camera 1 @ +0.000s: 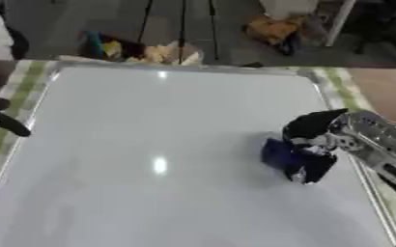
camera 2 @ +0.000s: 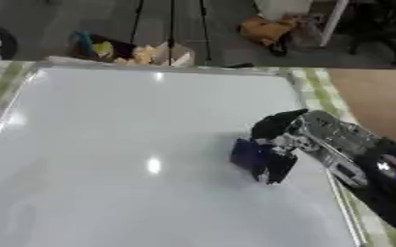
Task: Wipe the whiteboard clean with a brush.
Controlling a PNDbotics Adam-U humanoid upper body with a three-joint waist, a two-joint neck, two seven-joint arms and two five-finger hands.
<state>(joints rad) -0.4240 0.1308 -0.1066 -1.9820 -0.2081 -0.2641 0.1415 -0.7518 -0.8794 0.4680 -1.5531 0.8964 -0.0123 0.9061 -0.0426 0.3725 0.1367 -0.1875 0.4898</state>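
Only the left eye view shows your left hand [camera 1: 0,123], dark at the left edge, its fingers indistinct. The whiteboard [camera 1: 150,144] lies on a green-striped cloth [camera 1: 341,84], with cluttered floor beyond. Your right hand [camera 2: 277,144] curls its fingers around the blue brush [camera 2: 248,154], which rests on the board's right part, just left of the palm.

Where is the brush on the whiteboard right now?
The dark blue brush sits right of centre on the whiteboard, held in the right hand, near the board's right edge.
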